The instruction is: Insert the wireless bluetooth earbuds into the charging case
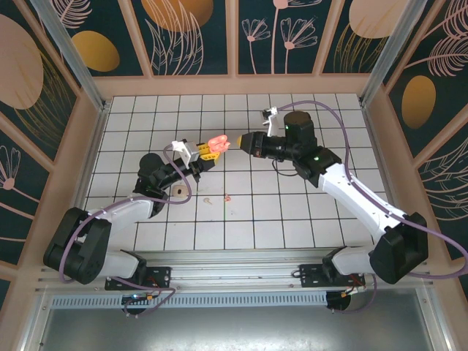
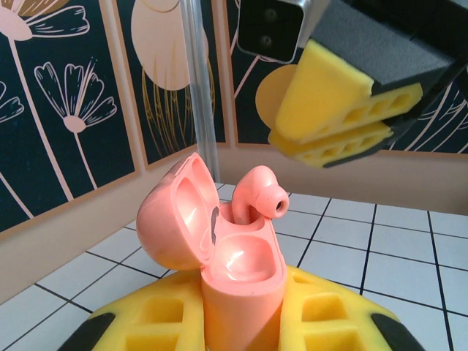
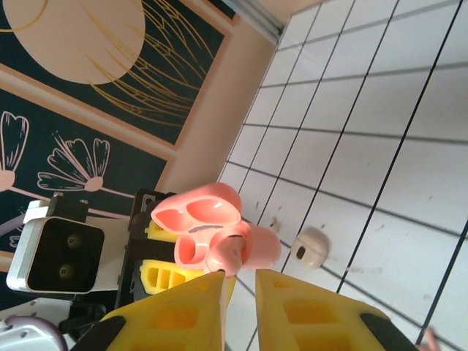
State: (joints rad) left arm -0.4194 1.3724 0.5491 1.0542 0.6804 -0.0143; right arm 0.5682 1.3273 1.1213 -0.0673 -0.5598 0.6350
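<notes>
Left jaws [image 2: 241, 322] clamp the open case [image 2: 238, 285] upright so one earbud [image 2: 257, 199] drops in, right jaws [image 3: 241, 281] slightly apart, empty above it

A lab test cell — gridded white table [image 1: 307, 212], floral-panelled walls [image 1: 190, 36], aluminium frame [image 1: 62, 51].

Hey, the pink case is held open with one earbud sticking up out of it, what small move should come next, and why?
Probably press down: the pale-pink earbud stands proud of its well in the open salmon-pink charging case clamped by the left gripper. The right gripper hovers just above, so nudging its fingertips onto the earbud should seat it.
</notes>
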